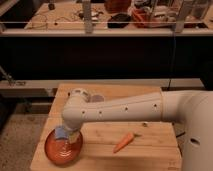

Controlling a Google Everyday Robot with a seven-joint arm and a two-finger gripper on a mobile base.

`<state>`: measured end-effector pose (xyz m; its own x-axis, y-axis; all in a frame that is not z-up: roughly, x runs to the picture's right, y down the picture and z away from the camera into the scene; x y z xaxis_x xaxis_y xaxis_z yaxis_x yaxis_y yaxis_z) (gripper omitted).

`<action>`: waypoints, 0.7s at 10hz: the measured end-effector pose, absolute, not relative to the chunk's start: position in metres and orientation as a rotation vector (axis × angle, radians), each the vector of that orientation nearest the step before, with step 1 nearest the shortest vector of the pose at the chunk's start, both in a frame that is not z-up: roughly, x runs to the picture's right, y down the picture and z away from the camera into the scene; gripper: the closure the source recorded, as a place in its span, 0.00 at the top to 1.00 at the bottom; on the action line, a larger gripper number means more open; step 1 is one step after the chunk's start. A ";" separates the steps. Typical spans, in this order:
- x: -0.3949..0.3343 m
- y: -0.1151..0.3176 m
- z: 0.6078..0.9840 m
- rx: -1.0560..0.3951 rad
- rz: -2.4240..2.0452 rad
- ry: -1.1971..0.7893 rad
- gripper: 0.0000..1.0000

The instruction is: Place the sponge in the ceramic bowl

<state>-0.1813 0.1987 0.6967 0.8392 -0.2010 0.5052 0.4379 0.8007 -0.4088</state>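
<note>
Camera view. At lower left we see the gripper (66, 133) clasping the sponge (61, 132) just above the ceramic bowl (54, 151), near its upper rim. 1 carrot (123, 142) lies to the right on the wooden table (155, 150).

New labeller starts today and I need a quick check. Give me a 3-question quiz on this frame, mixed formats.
1. True or false: the carrot lies inside the ceramic bowl.
2. Multiple choice: the hand is A) over the ceramic bowl, B) above the carrot, C) tucked back beside the robot's base.
3. Fill in: the small light-blue block at the hand is the ____.

Key
1. False. The carrot lies on the wooden table, apart from the bowl and to its right in the view.
2. A.
3. sponge.
</note>
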 end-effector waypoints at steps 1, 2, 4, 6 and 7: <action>-0.183 0.199 0.698 -0.548 -0.360 -0.461 0.01; -0.185 0.199 0.699 -0.552 -0.365 -0.462 0.05; -0.188 0.199 0.701 -0.559 -0.368 -0.464 0.10; -0.188 0.199 0.704 -0.567 -0.369 -0.461 0.16; -0.188 0.199 0.705 -0.572 -0.373 -0.460 0.24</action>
